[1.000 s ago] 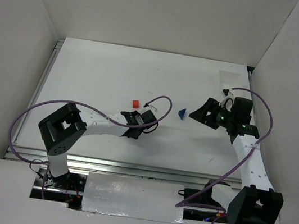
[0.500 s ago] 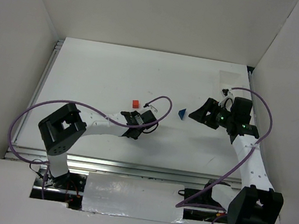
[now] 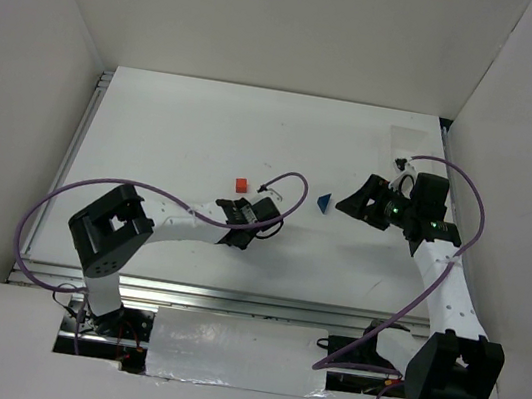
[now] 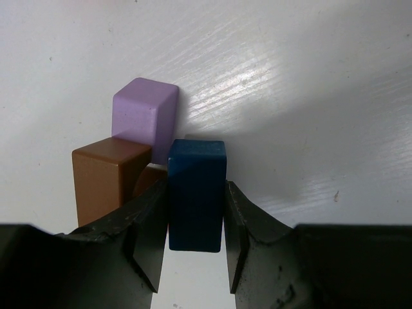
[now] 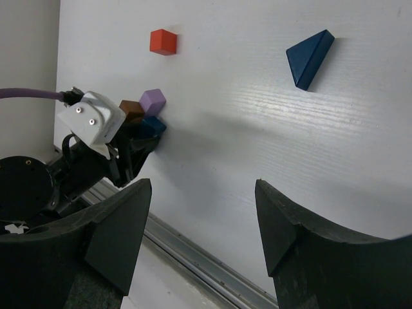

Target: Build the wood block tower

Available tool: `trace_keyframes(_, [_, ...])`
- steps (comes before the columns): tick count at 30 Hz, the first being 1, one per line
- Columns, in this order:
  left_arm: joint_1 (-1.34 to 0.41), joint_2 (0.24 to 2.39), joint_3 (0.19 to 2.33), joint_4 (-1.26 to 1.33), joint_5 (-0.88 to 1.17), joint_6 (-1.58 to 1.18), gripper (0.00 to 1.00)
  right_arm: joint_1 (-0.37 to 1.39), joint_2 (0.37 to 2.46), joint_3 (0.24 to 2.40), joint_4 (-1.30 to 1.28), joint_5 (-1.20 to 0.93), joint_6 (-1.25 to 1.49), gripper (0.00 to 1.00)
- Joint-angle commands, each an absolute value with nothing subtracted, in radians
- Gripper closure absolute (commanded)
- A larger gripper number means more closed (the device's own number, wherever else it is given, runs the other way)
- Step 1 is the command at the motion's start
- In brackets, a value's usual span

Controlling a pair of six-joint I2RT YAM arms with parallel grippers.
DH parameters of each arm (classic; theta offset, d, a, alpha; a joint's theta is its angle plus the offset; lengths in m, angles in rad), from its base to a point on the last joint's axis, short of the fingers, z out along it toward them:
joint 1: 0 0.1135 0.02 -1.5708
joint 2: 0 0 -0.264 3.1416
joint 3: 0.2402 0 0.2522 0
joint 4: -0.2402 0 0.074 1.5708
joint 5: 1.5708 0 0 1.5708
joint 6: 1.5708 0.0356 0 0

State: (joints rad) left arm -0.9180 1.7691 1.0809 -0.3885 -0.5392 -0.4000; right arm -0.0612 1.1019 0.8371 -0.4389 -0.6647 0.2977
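My left gripper point(image 4: 193, 239) is shut on a dark blue oblong block point(image 4: 196, 193) that stands on the table. Right beside it are a brown-orange block point(image 4: 103, 177) and a pale purple block point(image 4: 145, 119), touching each other. The same cluster shows in the right wrist view: purple block point(image 5: 152, 101), brown block point(image 5: 132, 109), blue block point(image 5: 153, 125). A red cube point(image 3: 240, 184) lies apart, beyond the left gripper point(image 3: 261, 217). A blue triangular block point(image 3: 323, 203) lies between the arms. My right gripper point(image 3: 359, 202) is open and empty, just right of the triangle.
A clear plastic tray point(image 3: 409, 139) sits at the back right of the white table. White walls enclose the table on three sides. A metal rail point(image 5: 193, 248) runs along the near edge. A purple cable point(image 3: 288, 188) loops over the left arm.
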Motion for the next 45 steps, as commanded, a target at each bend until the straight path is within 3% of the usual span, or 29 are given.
trace_keyframes(1, [-0.922,1.735,1.117,-0.393,-0.558,-0.419,0.5,-0.052,1.077,0.848,-0.44,-0.66,0.285,0.27])
trace_keyframes(28, [-0.962,1.686,1.163,-0.452,-0.563,-0.426,0.47,-0.049,1.072,0.847,-0.442,-0.664,0.279,0.27])
trace_keyframes(32, [-0.966,1.667,1.148,-0.431,-0.532,-0.417,0.54,-0.048,1.068,0.844,-0.44,-0.66,0.281,0.27])
trace_keyframes(39, [-0.971,1.701,1.129,-0.402,-0.466,-0.428,0.81,-0.049,1.069,0.845,-0.44,-0.657,0.284,0.27])
trace_keyframes(45, [-0.971,1.739,1.124,-0.393,-0.486,-0.442,0.82,-0.048,1.071,0.845,-0.442,-0.66,0.284,0.27])
